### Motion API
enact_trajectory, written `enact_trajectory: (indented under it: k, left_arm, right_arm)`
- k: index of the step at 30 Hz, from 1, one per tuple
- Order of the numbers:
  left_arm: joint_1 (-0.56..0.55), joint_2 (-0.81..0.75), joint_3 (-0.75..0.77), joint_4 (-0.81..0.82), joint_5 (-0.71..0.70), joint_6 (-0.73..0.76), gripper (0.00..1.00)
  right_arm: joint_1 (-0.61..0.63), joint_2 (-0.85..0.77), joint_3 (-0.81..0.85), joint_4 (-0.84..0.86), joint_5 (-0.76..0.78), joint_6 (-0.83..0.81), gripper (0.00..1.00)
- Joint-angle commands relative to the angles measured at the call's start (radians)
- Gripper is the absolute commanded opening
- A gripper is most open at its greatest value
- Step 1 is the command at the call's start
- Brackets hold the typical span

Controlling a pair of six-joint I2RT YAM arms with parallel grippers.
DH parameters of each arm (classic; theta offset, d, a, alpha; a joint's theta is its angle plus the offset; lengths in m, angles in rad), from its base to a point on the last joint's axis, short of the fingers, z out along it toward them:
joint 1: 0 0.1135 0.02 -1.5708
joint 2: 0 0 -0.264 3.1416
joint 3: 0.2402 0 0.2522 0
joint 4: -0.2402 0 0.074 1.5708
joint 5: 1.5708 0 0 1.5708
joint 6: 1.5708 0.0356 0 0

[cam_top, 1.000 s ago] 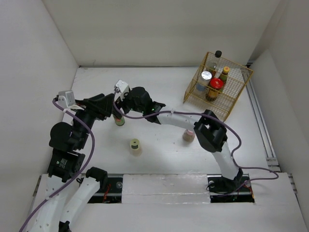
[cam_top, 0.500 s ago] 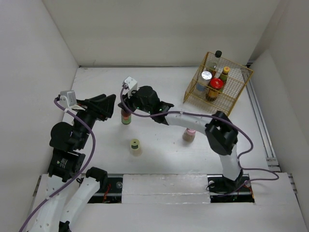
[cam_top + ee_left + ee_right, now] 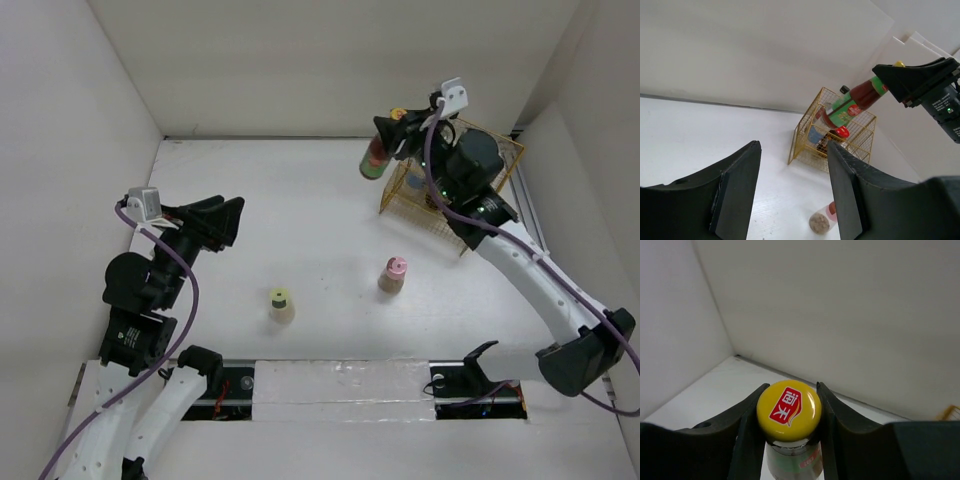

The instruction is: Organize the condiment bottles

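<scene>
Beside the gold wire basket [image 3: 506, 149], the right gripper [image 3: 391, 126] pinches the yellow-capped green-and-red bottle [image 3: 374, 160], just carried from mid-table, ready for lowering in; left gripper [image 3: 229, 214] spread.

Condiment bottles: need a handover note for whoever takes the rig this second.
Left gripper: open, empty.
Right gripper: shut on the striped bottle, held tilted in the air beside the basket, not yet in.
Done: other bottles stand in the basket; count unclear.
Left: put the held one in, then the pink-cap bottle and green-cap bottle, both upright on the table.
</scene>
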Motion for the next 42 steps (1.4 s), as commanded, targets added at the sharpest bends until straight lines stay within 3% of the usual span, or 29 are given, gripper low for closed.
enact_trajectory:
  k: [1, 8, 14, 22, 28, 35, 39, 40, 42]
  left_arm:
    - [0.002, 0.011, -0.001, 0.058, 0.027, 0.001, 0.51]
    - [0.002, 0.029, -0.001, 0.067, 0.038, 0.001, 0.51]
    - [0.002, 0.038, -0.001, 0.067, 0.038, 0.001, 0.51]
    - [0.002, 0.038, -0.001, 0.067, 0.038, 0.001, 0.51]
    - [0.002, 0.038, -0.001, 0.067, 0.038, 0.001, 0.51]
    - [0.002, 0.038, -0.001, 0.067, 0.038, 0.001, 0.51]
    - [0.002, 0.038, -0.001, 0.067, 0.038, 0.001, 0.51]
    - [0.002, 0.038, -0.001, 0.067, 0.038, 0.001, 0.51]
    - [0.002, 0.038, -0.001, 0.067, 0.038, 0.001, 0.51]
  right_arm:
    - [-0.090, -0.028, -0.032, -0.026, -0.001, 0.000, 0.14]
    - [-0.296, -0.027, -0.058, -0.089, -0.100, -0.009, 0.14]
    - [-0.367, 0.071, -0.018, -0.089, -0.100, -0.009, 0.13]
    - [-0.389, 0.156, -0.047, 0.087, -0.074, 0.018, 0.12]
    - [-0.357, 0.165, -0.214, 0.299, 0.033, 0.029, 0.12]
    - [-0.347, 0.211, -0.303, 0.359, 0.045, 0.051, 0.13]
    - [-0.347, 0.223, -0.315, 0.371, 0.045, 0.060, 0.21]
    - [-0.347, 0.223, -0.325, 0.371, 0.045, 0.060, 0.33]
    - [-0.347, 0.223, -0.325, 0.361, 0.036, 0.060, 0.41]
